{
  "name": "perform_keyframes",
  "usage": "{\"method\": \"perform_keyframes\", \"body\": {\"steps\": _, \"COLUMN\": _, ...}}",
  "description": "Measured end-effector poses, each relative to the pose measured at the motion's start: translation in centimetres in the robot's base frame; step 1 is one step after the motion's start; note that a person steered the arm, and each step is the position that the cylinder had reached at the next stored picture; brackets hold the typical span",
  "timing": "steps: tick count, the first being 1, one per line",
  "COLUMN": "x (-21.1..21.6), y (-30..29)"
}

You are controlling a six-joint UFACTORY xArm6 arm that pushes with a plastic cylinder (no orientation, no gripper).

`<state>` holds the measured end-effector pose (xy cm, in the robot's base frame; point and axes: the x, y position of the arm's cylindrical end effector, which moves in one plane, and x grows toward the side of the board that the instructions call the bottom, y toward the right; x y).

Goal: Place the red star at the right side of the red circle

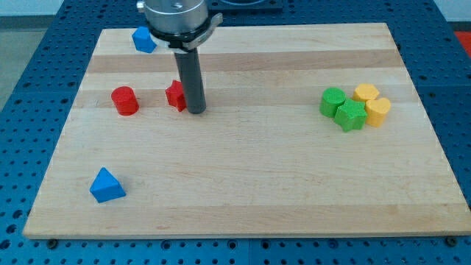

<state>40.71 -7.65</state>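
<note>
The red star (175,96) lies on the wooden board at the upper left, partly hidden behind my rod. The red circle (125,100) stands to the star's left with a gap between them. My tip (196,110) rests on the board touching the star's right side. The rod rises straight up to the arm's flange at the view's top.
A blue block (143,40) sits near the board's top left edge. A blue triangle (107,185) lies at the lower left. At the right is a tight cluster: a green circle (333,101), a green star (351,115) and two yellow blocks (366,93) (377,111).
</note>
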Motion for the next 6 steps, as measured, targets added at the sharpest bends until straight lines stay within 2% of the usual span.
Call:
{"method": "perform_keyframes", "body": {"steps": 2, "x": -3.0, "y": 0.0}}
{"method": "perform_keyframes", "body": {"steps": 6, "x": -2.7, "y": -6.3}}
